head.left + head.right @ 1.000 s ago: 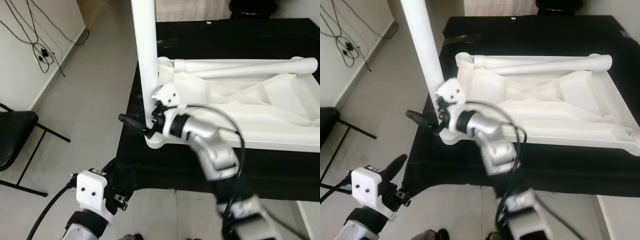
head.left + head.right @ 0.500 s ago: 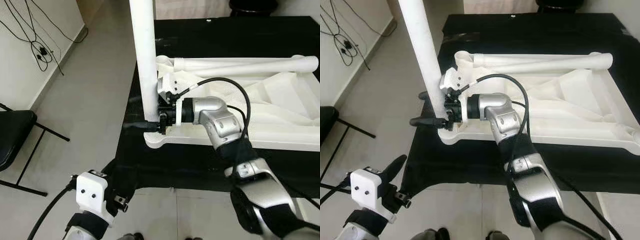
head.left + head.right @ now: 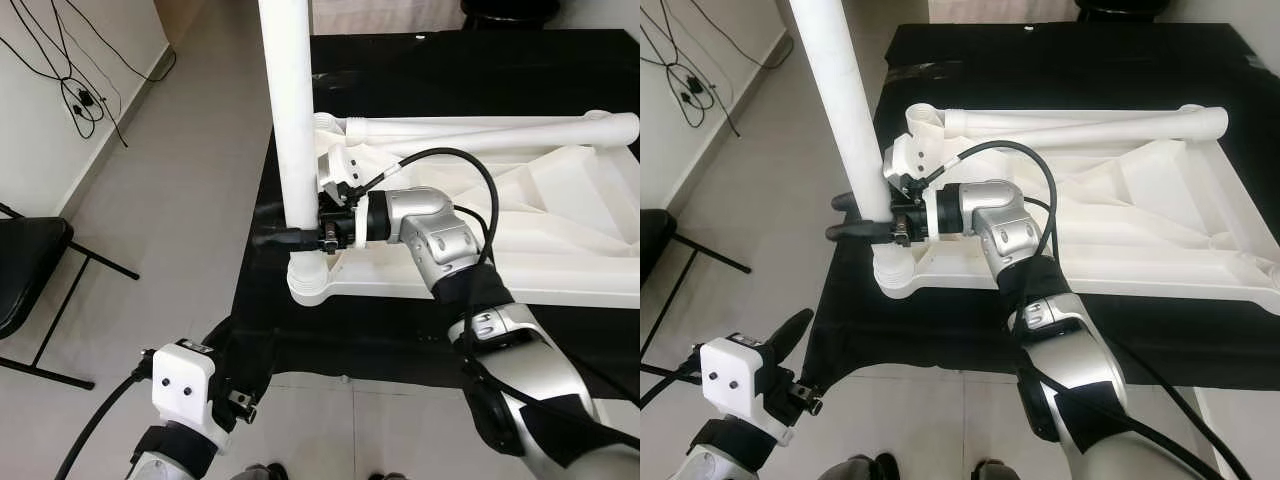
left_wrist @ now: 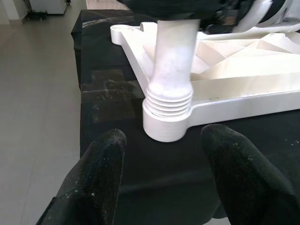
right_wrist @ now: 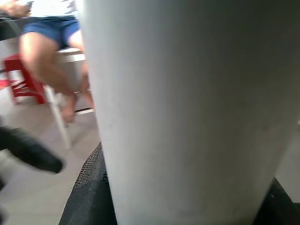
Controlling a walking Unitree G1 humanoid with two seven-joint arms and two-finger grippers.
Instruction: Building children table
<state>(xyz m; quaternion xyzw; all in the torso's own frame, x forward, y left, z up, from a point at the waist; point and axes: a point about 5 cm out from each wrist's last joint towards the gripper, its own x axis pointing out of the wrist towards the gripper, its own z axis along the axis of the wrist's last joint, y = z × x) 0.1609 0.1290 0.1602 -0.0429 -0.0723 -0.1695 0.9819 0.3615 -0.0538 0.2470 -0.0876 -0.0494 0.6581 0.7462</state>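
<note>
A white table top [image 3: 540, 210] lies upside down on a table covered in black cloth [image 3: 300, 330]. A long white leg [image 3: 290, 100] stands upright in the socket [image 4: 164, 129] at its near left corner. The leg's threaded end [image 4: 171, 101] shows several ridges above the socket rim. My right gripper [image 3: 837, 218] is shut on the leg just above the socket, one finger on each side. My left gripper [image 4: 164, 159] is held open above the table's height, at its near edge, facing that corner. Two more white legs [image 3: 480, 130] lie across the far side of the table top.
A black folding chair [image 3: 30, 270] stands on the tiled floor at the left. Cables [image 3: 80, 100] hang by the wall beyond it. In the right wrist view a seated person's legs [image 5: 47, 42] and a red stool [image 5: 18, 79] are behind the leg.
My right arm has swung from below to the side of the leg, and its gripper now holds the leg slightly higher. The leg stays upright. The left arm has not moved.
</note>
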